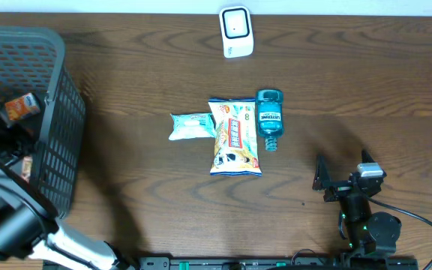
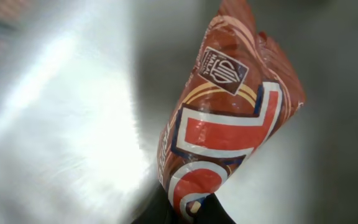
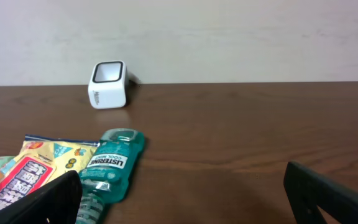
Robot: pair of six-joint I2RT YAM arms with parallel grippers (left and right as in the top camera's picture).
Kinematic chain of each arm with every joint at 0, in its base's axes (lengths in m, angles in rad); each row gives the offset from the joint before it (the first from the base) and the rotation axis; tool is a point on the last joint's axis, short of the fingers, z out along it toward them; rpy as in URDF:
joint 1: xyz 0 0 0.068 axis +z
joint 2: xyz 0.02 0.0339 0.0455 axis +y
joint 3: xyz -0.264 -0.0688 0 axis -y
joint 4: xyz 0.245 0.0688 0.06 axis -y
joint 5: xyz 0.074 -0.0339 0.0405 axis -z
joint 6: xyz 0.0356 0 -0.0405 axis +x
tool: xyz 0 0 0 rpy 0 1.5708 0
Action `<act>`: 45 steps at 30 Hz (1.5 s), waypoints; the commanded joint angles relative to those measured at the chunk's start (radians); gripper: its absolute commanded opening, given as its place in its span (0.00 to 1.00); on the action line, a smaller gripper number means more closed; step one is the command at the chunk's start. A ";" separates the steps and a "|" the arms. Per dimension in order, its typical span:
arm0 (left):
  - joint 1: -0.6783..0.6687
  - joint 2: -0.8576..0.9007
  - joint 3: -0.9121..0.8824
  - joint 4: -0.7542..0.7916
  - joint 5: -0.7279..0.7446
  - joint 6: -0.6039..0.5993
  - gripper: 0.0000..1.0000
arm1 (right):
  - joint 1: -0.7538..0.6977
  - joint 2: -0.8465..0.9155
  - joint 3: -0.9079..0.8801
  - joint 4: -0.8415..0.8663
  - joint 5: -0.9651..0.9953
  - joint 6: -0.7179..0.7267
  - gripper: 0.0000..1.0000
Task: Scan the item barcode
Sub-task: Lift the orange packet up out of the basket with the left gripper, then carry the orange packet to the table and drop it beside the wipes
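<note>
A: Overhead first. Where's the item?

B: In the basket [image 1: 51,112] at the table's [image 1: 366,82] left end. The left arm [image 1: 6,225] goes in there, and a packet [image 1: 21,107], orange, shows by the arm's end. Prob. the gripped one, but can't confirm from up here. Scanner [image 1: 236,31] sits at the far edge, well apart. Snack bag [image 1: 235,136], pale pouch [image 1: 192,125] and mouthwash bottle [image 1: 269,118] lie mid-table. Right hand [image 1: 343,166] is at the near edge, spread wide, nothing in it.

A: Left wrist?

B: Shows what overhead hides: left hand [image 2: 191,210] pinched tight on the packet's [image 2: 229,130] btm edge, w/ the pack standing up from it. Background's all blur. I'd judge it light, soft and crinkly, so slippery film that flops and glares. Better to hold a sealed seam, not the puffed middle. No barcode on this face.

A: Right wrist?

B: Its own fingers [image 3: 48,199] are far apart and empty. It gets the scanner's dark window side-on, w/ the bottle and bag in front. No basket or packet here.
</note>
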 commanded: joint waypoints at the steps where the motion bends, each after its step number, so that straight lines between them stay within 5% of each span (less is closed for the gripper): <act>1: 0.000 -0.145 0.037 0.011 -0.009 -0.046 0.07 | 0.001 -0.006 -0.001 -0.004 0.000 0.006 0.99; 9: -0.001 -0.414 0.037 0.101 0.034 -0.158 0.07 | 0.001 -0.006 -0.001 -0.004 0.000 0.006 0.99; 16: -0.018 -0.628 0.037 0.169 0.331 -0.231 0.08 | 0.001 -0.006 -0.001 -0.004 0.000 0.006 0.99; 23: -0.209 -0.720 0.036 0.141 0.468 -0.232 0.07 | 0.001 -0.006 -0.001 -0.004 0.000 0.006 0.99; 33: -0.616 -0.600 -0.008 0.090 0.409 -0.175 0.07 | 0.001 -0.006 -0.001 -0.004 0.000 0.006 0.99; 39: -0.776 -0.425 -0.008 -0.028 0.240 -0.174 0.07 | 0.001 -0.006 -0.001 -0.004 0.000 0.006 0.99; 45: -0.883 -0.245 -0.051 -0.053 0.224 -0.109 0.07 | 0.001 -0.006 -0.001 -0.004 0.000 0.006 0.99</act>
